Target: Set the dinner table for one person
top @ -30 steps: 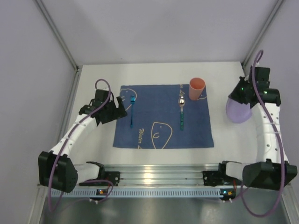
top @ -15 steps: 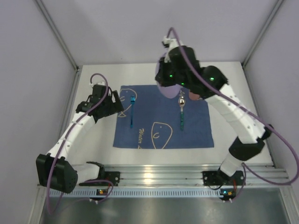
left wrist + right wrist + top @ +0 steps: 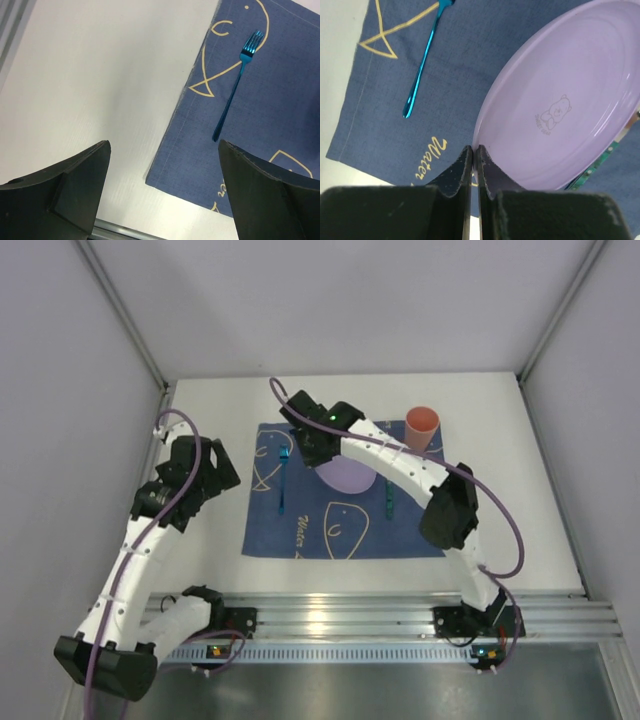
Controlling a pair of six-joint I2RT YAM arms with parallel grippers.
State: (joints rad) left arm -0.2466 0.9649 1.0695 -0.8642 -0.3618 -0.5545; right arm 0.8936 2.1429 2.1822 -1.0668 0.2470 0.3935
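I work in a robot lab's test cell, not a home: bare pale panel walls (image 3: 350,300) framed by aluminium posts (image 3: 118,310) enclose my white desk (image 3: 500,510), and at 6 o'clock a ribbed aluminium rail (image 3: 340,612) carries my bolted arm bases (image 3: 470,620) and purple cables (image 3: 505,530).

Top view: the right arm (image 3: 400,455) sprawls across the spoon (image 3: 388,502), only its teal handle end peeking out, and covers the far rim of the purple plate (image 3: 345,478). Right wrist view: plate runs off the right edge, fork (image 3: 422,65) tines clipped up top (the plate's tiny lettering is unreadable). Left wrist view: dinner table (image 3: 100,75) runs off the top edge.
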